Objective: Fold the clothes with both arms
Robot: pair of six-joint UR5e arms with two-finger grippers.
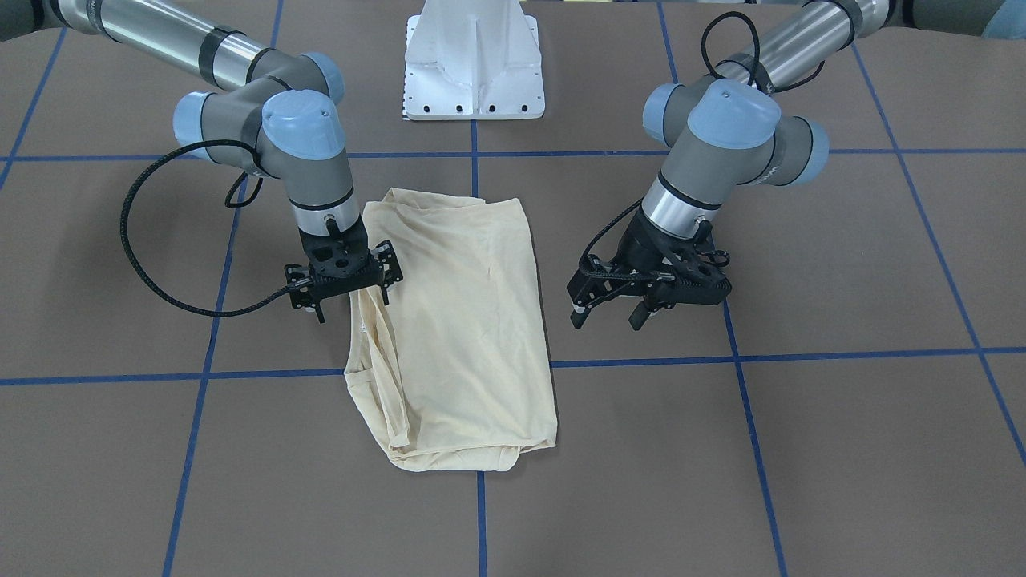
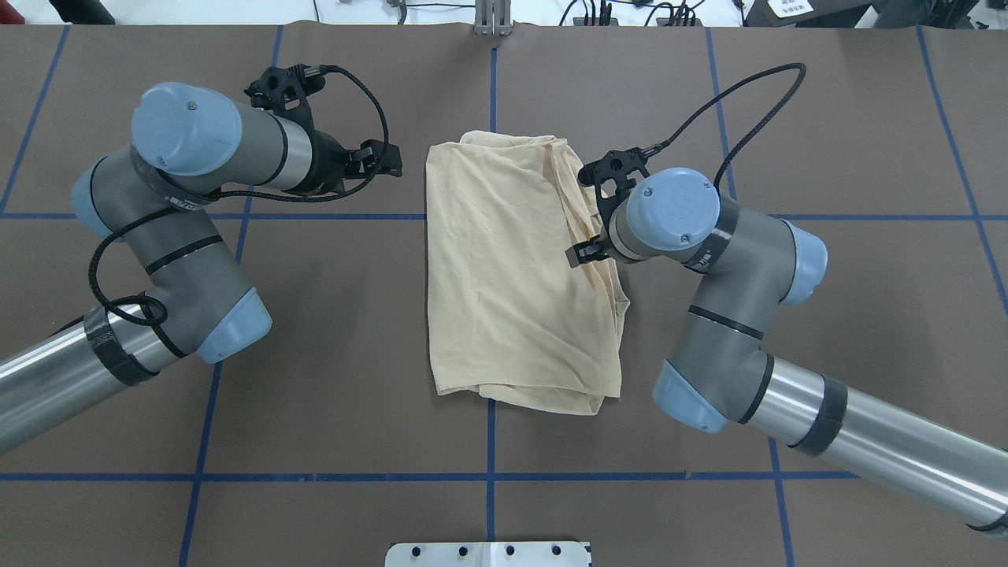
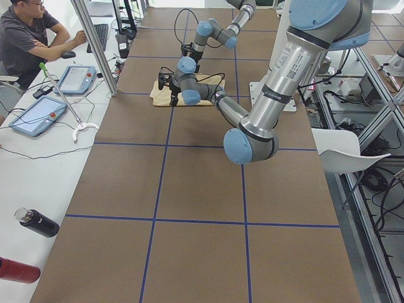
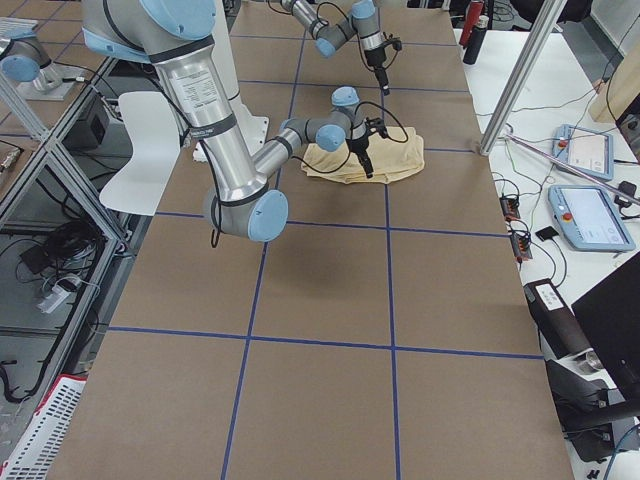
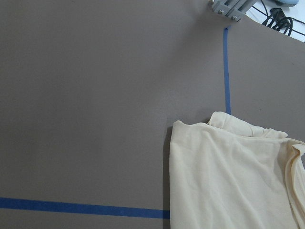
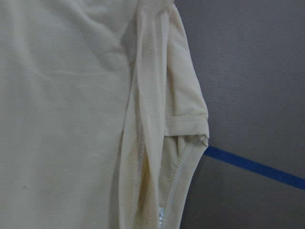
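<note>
The folding looked well under way: the cream shirt (image 1: 465,320) already lay as a narrow oblong of several layers, with a sleeve end in sight at one long edge and no print showing. It sat about midway between the two ends of the bench (image 1: 801,449), between the robot-side edge and the operators' edge, straddling the middle blue tape line (image 1: 474,172). The long edge toward the bench's end on the robot's right was the untidy one, with hems and a seam stacked loosely, while the opposite long edge was smooth. What seemed left was at least one crosswise fold to halve the oblong, and perhaps squaring that ragged edge. The right claw (image 1: 353,305) hung directly over the ragged edge, about halfway along it, fingers apart and pointing down at the cloth. Whether the tips touched the fabric could not be told, and nothing appeared pinched between them. The left claw (image 1: 607,318) was also spread wide and empty, above bare bench just beside the smooth long edge, clear of the shirt and tilted toward it
</note>
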